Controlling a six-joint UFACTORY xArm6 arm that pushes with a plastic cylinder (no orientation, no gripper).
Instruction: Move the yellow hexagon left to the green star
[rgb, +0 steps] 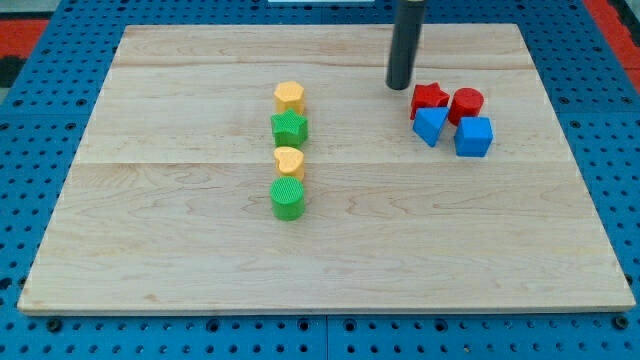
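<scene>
Yellow hexagon sitting at the top of a tight column left of centre on the wooden worktop, touching or nearly touching the green star just below it. Further down the column, yellow heart and green cylinder. Tool just a plain dark rod, cut off by the view's top, pinching nothing. My tip well off to the hexagon's right, just beside the red star. Clustered there too: red cylinder, blue cube, and a blue block, shape hard to make out.
</scene>
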